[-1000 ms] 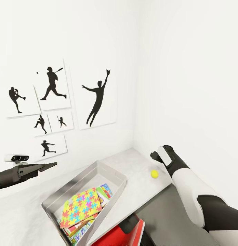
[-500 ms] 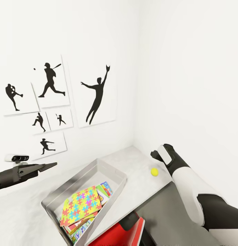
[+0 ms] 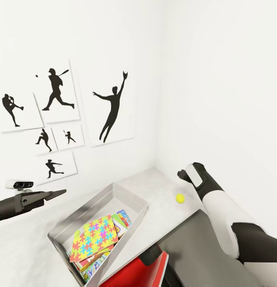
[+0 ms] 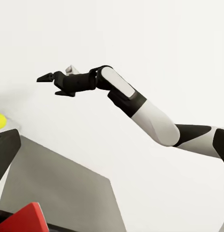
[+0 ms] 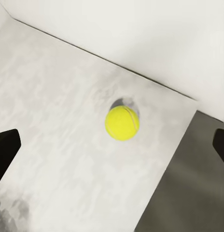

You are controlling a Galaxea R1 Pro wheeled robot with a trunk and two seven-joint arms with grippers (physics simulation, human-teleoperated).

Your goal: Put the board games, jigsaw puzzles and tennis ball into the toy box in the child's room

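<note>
White walls meet in a corner behind the pale grey-white table [image 3: 162, 187], and 6 black sports silhouette prints [image 3: 110, 107] hang on the wall to the left. On the table stands the light grey toy box [image 3: 132, 199], tilted in the head view, with a multicoloured jigsaw puzzle [image 3: 94, 237] lying on top of printed board games [image 3: 121, 219] inside it. Well apart from the box, near the table's far right end, the tennis ball [image 3: 180, 198] rests on the bare surface; the right wrist view shows the ball [image 5: 122, 123] close to the table edge. The right gripper [image 3: 182, 175] hovers just above and beyond the ball, its fingers [image 5: 6, 150] spread wide and empty, with the ball lying between them. The left gripper [image 3: 59, 193] hangs to the left of the toy box, above the table, holding nothing; whether its fingers are parted or closed I cannot tell.
</note>
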